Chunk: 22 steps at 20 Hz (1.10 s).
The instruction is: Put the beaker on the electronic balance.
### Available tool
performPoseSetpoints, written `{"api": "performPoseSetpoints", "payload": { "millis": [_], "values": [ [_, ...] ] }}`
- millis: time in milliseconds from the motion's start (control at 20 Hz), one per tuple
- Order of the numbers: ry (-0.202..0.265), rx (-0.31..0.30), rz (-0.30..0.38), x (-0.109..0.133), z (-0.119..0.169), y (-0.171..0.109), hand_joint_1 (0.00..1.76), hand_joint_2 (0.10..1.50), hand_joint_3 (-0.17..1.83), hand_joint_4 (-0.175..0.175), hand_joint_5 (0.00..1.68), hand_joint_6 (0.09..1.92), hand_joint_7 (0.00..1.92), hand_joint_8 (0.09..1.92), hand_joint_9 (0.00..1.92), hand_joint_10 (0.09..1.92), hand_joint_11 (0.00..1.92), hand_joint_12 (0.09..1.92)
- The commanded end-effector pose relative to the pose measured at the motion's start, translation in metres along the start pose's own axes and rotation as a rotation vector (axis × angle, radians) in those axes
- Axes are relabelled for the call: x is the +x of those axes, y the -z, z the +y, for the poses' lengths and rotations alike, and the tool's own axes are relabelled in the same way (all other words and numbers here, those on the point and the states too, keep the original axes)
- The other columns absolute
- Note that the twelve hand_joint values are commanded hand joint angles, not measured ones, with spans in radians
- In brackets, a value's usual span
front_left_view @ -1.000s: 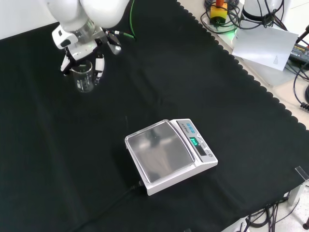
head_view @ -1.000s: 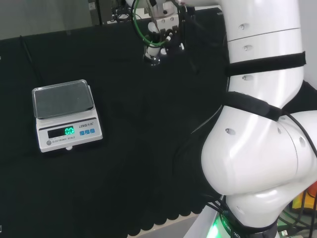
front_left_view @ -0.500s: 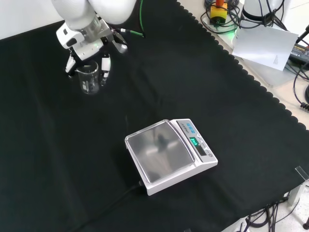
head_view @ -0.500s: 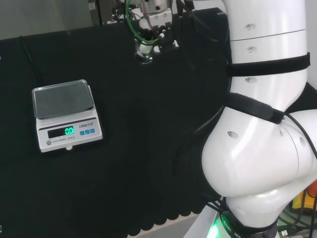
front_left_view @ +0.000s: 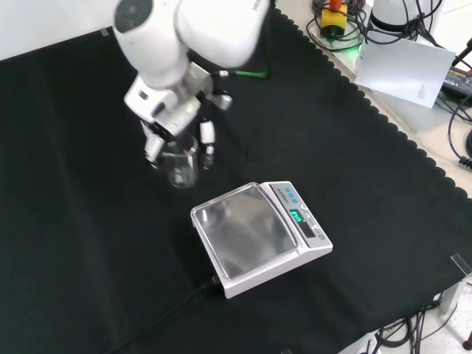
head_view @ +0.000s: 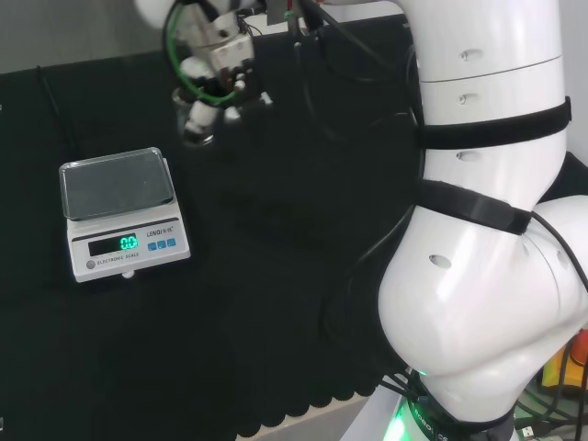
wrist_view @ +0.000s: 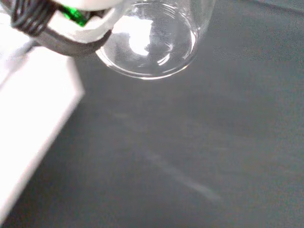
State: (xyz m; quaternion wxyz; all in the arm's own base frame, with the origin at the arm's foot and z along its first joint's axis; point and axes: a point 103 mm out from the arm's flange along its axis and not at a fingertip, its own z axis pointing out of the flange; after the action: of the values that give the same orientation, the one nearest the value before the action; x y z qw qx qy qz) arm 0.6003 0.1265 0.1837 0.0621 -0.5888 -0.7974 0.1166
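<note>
One white robot arm point(head_view: 487, 239) reaches over a bench covered with black cloth point(front_left_view: 354, 169); at its end the black and white hand point(front_left_view: 171, 110) has its fingers point(front_left_view: 208, 137) curled down around one clear glass beaker point(front_left_view: 181, 162), which it holds upright from above; in the front view the beaker hangs above the cloth, just up and to the left of the balance's far corner, near it but not over the pan; in the head view the same beaker point(head_view: 196, 121) shows beneath the hand point(head_view: 220, 69), above and slightly right of the balance, apart from it; whether the beaker holds anything cannot be told, though in the wrist view its round glass base point(wrist_view: 149, 40) looks clear, with the grey-black cloth point(wrist_view: 199, 152) behind it and a blurred white part of the hand point(wrist_view: 85, 23) beside it. One electronic balance point(front_left_view: 259, 237) sits on the cloth — a white body with one square metal pan point(front_left_view: 240, 230) on top and one green lit display point(front_left_view: 296, 216) on its sloped face; in the head view the balance point(head_view: 122, 214) stands at the left, its pan point(head_view: 117, 184) bare, its display point(head_view: 128, 243) glowing green beside blue buttons; a dark cable point(front_left_view: 166, 313) runs from the balance across the cloth toward the front view's lower left.
</note>
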Motion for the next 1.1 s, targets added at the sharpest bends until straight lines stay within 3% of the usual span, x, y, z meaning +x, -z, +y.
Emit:
{"api": "performPoseSetpoints", "payload": {
  "millis": [50, 500, 950, 1100],
  "values": [
    [0.202, -0.006, -0.008, 0.084, -0.015, 0.006, 1.24, 0.84, 0.67, -0.175, 0.87, 1.30, 0.93, 1.31, 1.35, 1.07, 1.30, 1.07],
    [0.306, 0.025, -0.025, 0.130, -0.022, -0.007, 1.24, 0.83, 0.68, -0.175, 0.88, 1.30, 0.93, 1.31, 1.36, 1.06, 1.31, 1.06],
    [0.299, 0.060, -0.035, 0.134, -0.007, -0.024, 1.24, 0.83, 0.69, -0.175, 0.88, 1.29, 0.93, 1.31, 1.36, 1.06, 1.31, 1.06],
    [0.299, 0.072, -0.039, 0.131, -0.005, -0.026, 1.15, 0.82, 0.69, -0.175, 0.91, 1.27, 1.08, 1.37, 1.37, 1.05, 1.33, 1.05]
  ]
}}
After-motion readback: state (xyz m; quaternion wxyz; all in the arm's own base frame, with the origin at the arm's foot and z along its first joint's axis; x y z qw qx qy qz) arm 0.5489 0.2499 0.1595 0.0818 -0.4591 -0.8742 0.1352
